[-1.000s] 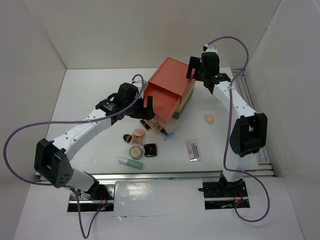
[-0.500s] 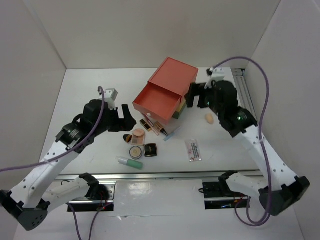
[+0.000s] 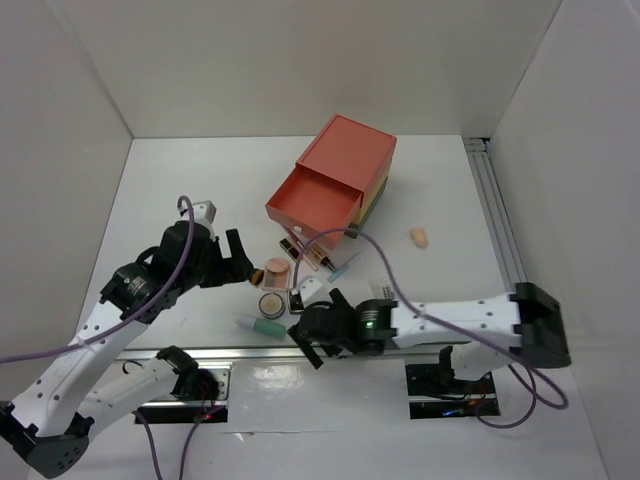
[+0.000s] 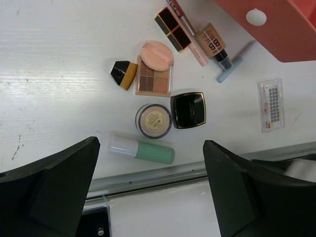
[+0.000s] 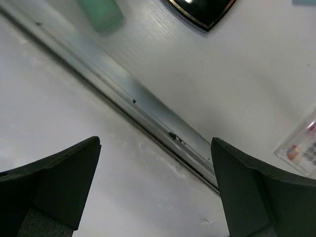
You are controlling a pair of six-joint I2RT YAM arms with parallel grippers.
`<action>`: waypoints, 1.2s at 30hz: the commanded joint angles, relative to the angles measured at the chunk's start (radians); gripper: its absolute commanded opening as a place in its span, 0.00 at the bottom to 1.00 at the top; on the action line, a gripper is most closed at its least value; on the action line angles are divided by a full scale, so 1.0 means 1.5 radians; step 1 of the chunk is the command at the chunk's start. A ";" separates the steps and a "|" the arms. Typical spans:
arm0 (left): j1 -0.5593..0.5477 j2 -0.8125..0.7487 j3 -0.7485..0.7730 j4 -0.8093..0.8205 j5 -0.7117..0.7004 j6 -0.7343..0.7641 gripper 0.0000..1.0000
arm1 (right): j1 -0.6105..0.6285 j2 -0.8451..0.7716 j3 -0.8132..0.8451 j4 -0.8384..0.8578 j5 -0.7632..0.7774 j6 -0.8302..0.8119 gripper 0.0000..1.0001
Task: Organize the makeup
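Left gripper [image 4: 150, 142]: fingers spread wide, empty, above white-green tube [image 4: 141, 149], round compact [image 4: 154, 120] and black square compact [image 4: 188, 109]. Right gripper [image 5: 155, 143]: spread wide, empty, over table-edge rail [image 5: 148, 118]. Peach sponge [image 3: 419, 237] lies apart, right of drawer box [image 3: 335, 180].

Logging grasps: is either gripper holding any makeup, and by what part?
Nothing is held: the left gripper and right gripper are both open and empty.

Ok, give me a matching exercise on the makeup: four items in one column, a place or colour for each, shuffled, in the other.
1. white-green tube
2. black square compact
3. peach sponge
4. clear lash pack

A. alone, right of the drawer box
B. right against the round beige compact
C. see-through, rows of lashes inside
D. white cap, green body

Pairs: 1-D, 2-B, 3-A, 4-C
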 commanded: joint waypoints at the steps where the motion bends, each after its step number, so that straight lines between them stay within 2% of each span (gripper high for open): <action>1: 0.001 -0.034 0.005 -0.021 -0.015 -0.028 1.00 | 0.027 0.143 0.061 -0.053 0.197 0.190 1.00; 4: 0.001 -0.042 0.011 -0.030 -0.015 -0.028 1.00 | 0.020 0.265 0.102 -0.042 0.221 0.236 1.00; 7: 0.001 -0.056 0.017 -0.049 -0.007 -0.028 1.00 | 0.005 0.326 0.117 0.042 0.208 0.236 1.00; 10: 0.001 -0.063 0.024 -0.056 -0.015 -0.028 1.00 | -0.025 0.340 0.107 0.084 0.200 0.244 1.00; 11: 0.001 -0.063 0.024 -0.063 -0.015 -0.028 1.00 | -0.035 0.340 0.098 0.129 0.200 0.244 1.00; 15: 0.001 -0.070 0.030 -0.069 -0.022 -0.014 1.00 | -0.067 0.340 0.064 0.234 0.144 0.186 1.00; 22: 0.001 -0.070 0.038 -0.081 -0.038 -0.008 1.00 | -0.086 0.367 0.114 0.156 0.172 0.197 1.00; 27: 0.001 -0.063 0.038 -0.081 -0.031 -0.008 1.00 | -0.117 0.382 0.092 0.236 0.156 0.193 1.00; 33: 0.001 -0.057 0.038 -0.081 -0.031 -0.008 1.00 | -0.123 0.415 0.118 0.242 0.187 0.203 1.00; 35: 0.001 -0.057 0.045 -0.081 -0.031 -0.008 1.00 | -0.130 0.422 0.118 0.249 0.187 0.203 0.94; 36: 0.001 -0.057 0.045 -0.081 -0.031 -0.008 1.00 | -0.130 0.422 0.118 0.249 0.187 0.203 0.84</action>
